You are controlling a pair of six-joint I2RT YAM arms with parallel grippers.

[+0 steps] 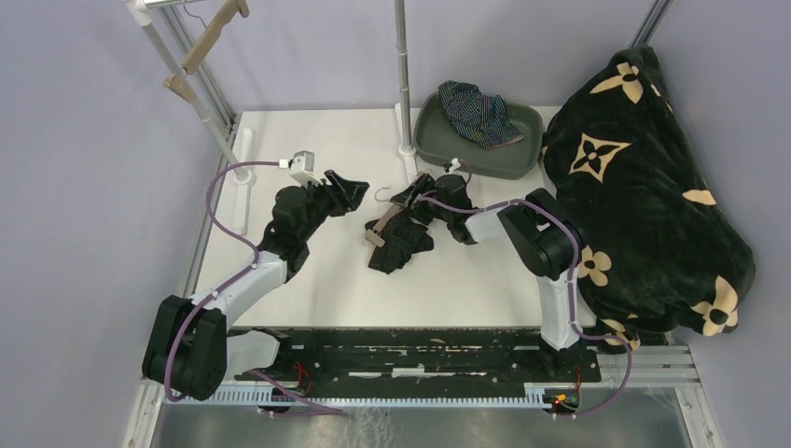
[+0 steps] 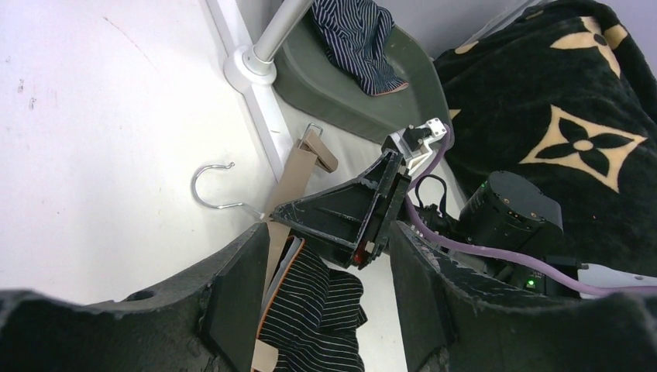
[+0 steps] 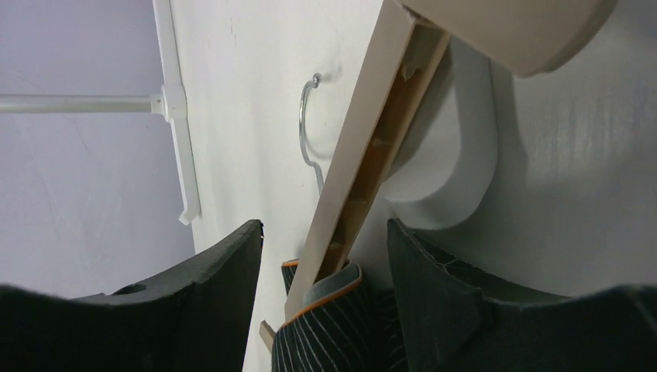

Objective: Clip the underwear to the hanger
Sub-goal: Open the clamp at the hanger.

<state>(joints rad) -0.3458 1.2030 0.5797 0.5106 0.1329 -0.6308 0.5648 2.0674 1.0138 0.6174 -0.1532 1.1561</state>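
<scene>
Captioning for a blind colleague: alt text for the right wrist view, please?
The right gripper, jaws apart, straddles a tan hanger bar and the pinstriped underwear at its lower end. The hanger's metal hook lies on the white table.

Half-hidden hanger, cropped cloth

From above, the tan wooden hanger [image 1: 379, 230] lies on the black pinstriped underwear [image 1: 406, 245] and half under the right arm's jaws, but its near left clip can be made out. In the right wrist view its upper end runs off the top edge beside a blurred pale shape [image 3: 511, 31]. The left wrist view crops the navy striped underwear [image 2: 356, 39] at the top.
</scene>
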